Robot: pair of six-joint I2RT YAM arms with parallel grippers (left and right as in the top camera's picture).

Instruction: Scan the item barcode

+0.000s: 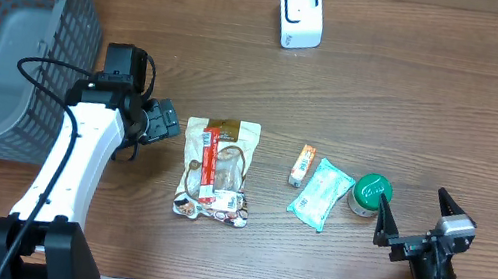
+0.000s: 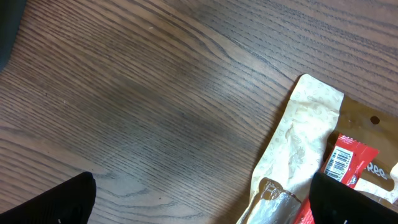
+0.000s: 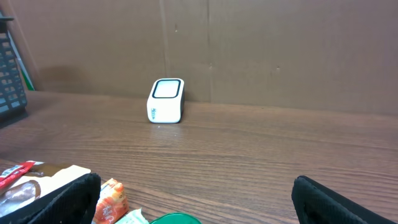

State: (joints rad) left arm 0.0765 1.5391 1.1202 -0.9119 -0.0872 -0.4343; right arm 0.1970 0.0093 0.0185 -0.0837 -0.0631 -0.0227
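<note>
I'm holding my left fingers (image 1: 169,122) spread wide and empty, just left of the snack bag (image 1: 217,170); my right fingers (image 1: 384,221) are gaping empty at lower right.

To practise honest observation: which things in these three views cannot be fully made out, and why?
Overhead: grey basket, cut off by left and top edges.
Left wrist: snack pouch, cut off by right and bottom edges.
Right wrist: green lid, only a sliver above the bottom edge.
Right wrist: lettering on the white scanner, too small to read.
</note>
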